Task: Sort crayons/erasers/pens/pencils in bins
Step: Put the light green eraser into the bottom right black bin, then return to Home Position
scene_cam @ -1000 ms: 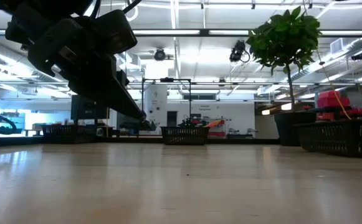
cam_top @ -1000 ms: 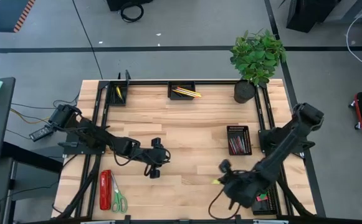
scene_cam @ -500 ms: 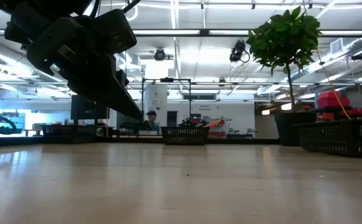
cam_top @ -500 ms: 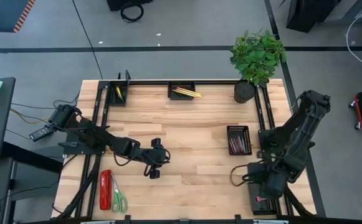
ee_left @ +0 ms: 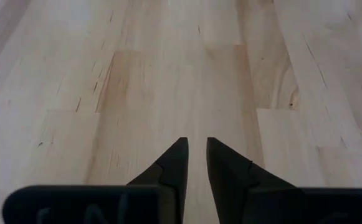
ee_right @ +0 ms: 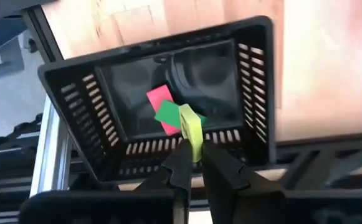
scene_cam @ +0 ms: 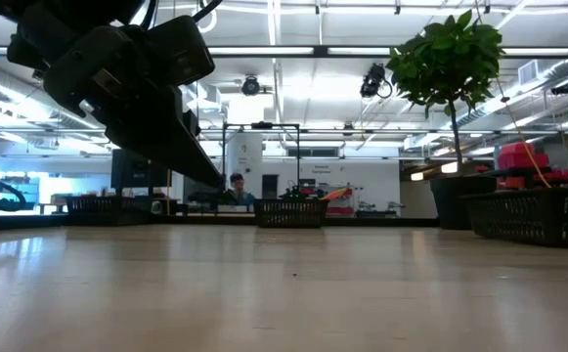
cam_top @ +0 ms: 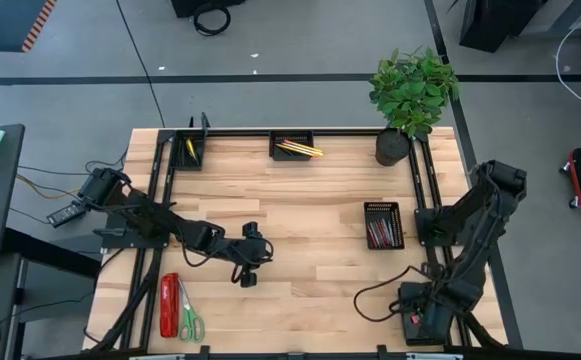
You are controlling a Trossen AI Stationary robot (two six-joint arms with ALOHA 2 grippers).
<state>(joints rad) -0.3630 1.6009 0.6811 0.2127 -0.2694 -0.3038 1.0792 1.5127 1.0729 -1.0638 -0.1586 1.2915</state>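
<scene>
Yellow eraser (ee_right: 192, 130) pinched in right gripper (ee_right: 193, 160) (over bin (ee_right: 255, 93)).

Right gripper (ee_right: 193, 163): now over the near-right bin (ee_right: 255, 87), no longer mid-table, clamping a yellow eraser (ee_right: 192, 129). Background: a person (scene_cam: 236, 189) now visible.

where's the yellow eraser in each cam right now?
High: not visible, hidden under the right gripper at the near-right bin.
Low: not in it.
Left wrist: not in it.
Right wrist: yellow eraser pinched between the fingertips, above the pink eraser and green eraser.
Shared landmark: that bin.
</scene>
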